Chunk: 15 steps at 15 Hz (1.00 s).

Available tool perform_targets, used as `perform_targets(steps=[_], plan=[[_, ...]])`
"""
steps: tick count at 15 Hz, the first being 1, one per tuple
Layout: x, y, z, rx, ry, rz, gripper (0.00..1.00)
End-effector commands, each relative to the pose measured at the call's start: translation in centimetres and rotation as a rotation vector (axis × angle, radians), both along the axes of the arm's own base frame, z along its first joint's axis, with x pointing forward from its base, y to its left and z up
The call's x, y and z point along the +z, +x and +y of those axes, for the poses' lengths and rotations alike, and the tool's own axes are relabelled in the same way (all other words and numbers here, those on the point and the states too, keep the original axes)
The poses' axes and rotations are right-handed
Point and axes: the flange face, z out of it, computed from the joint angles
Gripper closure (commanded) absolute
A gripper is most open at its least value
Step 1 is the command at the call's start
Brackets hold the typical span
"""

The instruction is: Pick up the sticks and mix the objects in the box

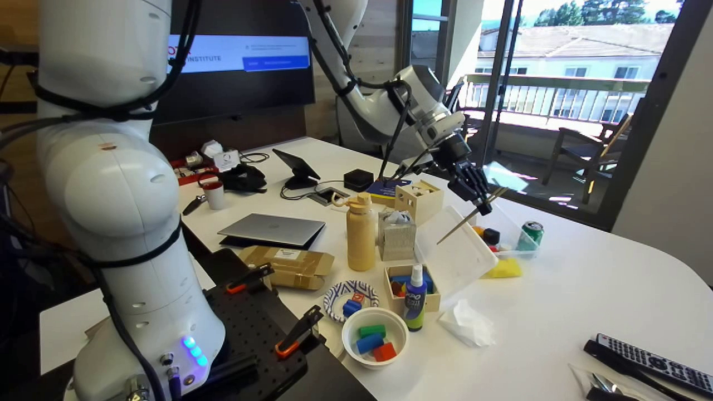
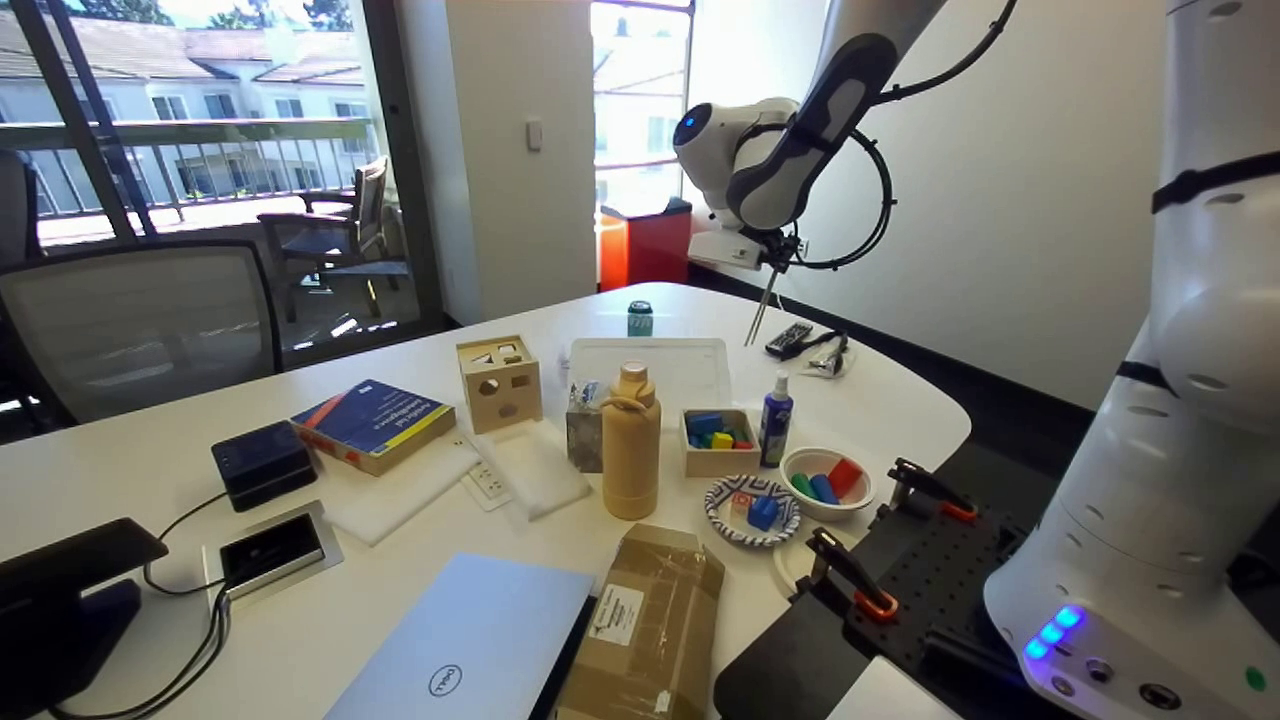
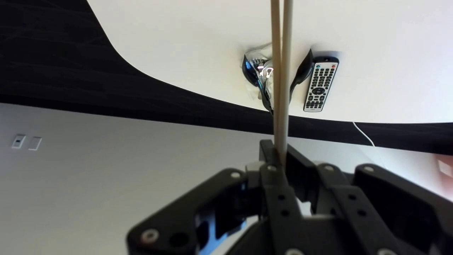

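The Panda arm (image 1: 103,189) is white, with smooth, bulging contours, girdled by black straps (image 2: 1220,180) and strung with black cables (image 1: 187,36). Three blue lights (image 1: 195,351) glow in a slanting row on its base (image 1: 106,365), which also carries a green dot (image 2: 1254,678). The wrist joint (image 2: 732,158) bears a dark disc (image 2: 694,124) with a blue centre. The Robotiq gripper (image 3: 282,156) is black and angular, studded with silvery screw heads (image 3: 149,236).

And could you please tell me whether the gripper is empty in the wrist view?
No, the wrist view shows the gripper closed on two thin, pale sticks.
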Motion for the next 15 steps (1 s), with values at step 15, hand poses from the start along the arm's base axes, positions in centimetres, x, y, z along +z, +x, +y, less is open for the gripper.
perform_targets(steps=[15], plan=[[-2.5, 1.3, 5.1, 0.04, -0.002, 0.037, 0.98]])
